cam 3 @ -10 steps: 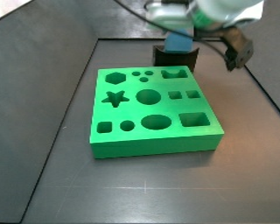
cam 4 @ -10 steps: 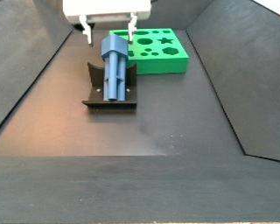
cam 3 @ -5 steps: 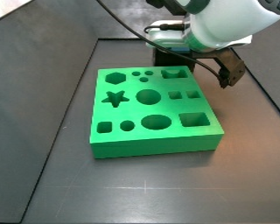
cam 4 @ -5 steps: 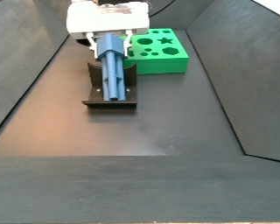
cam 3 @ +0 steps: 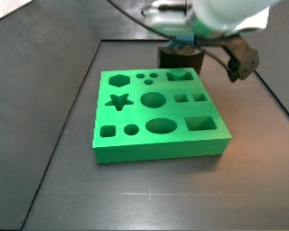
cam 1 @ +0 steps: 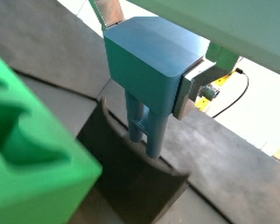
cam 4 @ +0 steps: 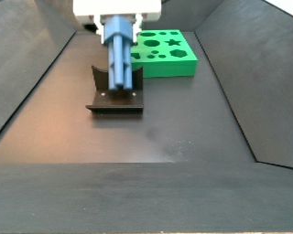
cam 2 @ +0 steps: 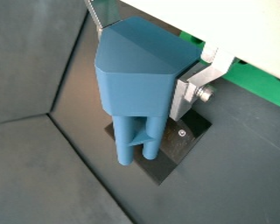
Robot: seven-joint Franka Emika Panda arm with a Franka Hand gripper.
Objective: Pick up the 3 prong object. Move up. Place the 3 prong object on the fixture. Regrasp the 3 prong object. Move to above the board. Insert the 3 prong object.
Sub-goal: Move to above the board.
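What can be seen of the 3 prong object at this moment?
The 3 prong object is a matte blue, plastic-looking piece: a blocky, wide head narrowing to slim prongs that point down. It stands roughly upright over the dark fixture, beside the green board. The claw sits at its upper end, a silver finger against its side. Whether the prongs touch the fixture cannot be told.
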